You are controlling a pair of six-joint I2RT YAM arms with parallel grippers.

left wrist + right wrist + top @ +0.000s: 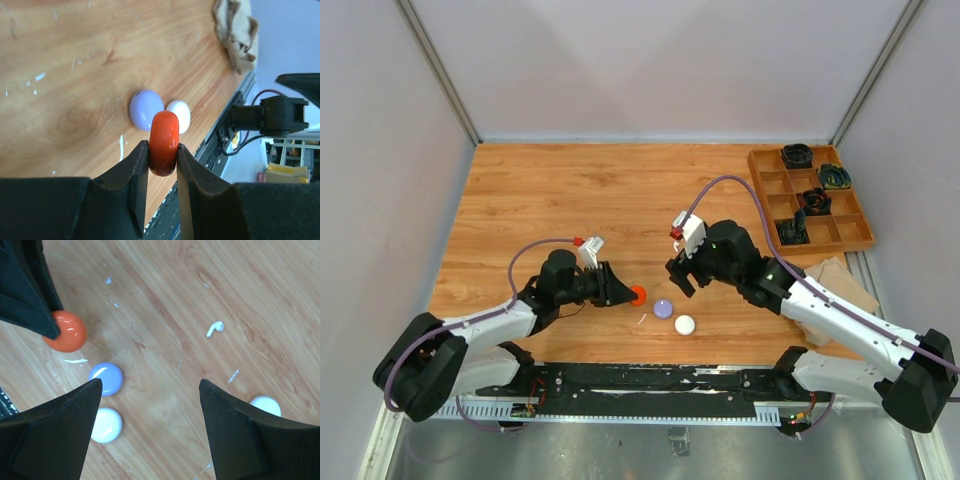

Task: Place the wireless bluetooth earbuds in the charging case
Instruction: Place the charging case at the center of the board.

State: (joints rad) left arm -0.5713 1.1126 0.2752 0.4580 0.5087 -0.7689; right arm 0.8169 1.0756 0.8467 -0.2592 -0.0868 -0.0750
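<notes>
My left gripper (623, 292) is shut on an orange-red round puck (164, 142) and holds it on edge well above the wood; the puck also shows in the top view (638, 294) and the right wrist view (66, 331). A lilac puck (663, 308) and a white puck (685, 324) lie just right of it. One tiny white short-stemmed earbud (215, 328) lies on the table, beyond my right gripper (150, 382), which is open, empty and hovering above the table. No other earbuds show. A second white round thing (265, 405) peeks out by the right finger.
A wooden compartment tray (765, 190) with black items stands at the back right. Crumpled brown paper (830, 280) lies under the right arm. The black base rail (650, 385) runs along the table's near edge. White streaks mark the wood.
</notes>
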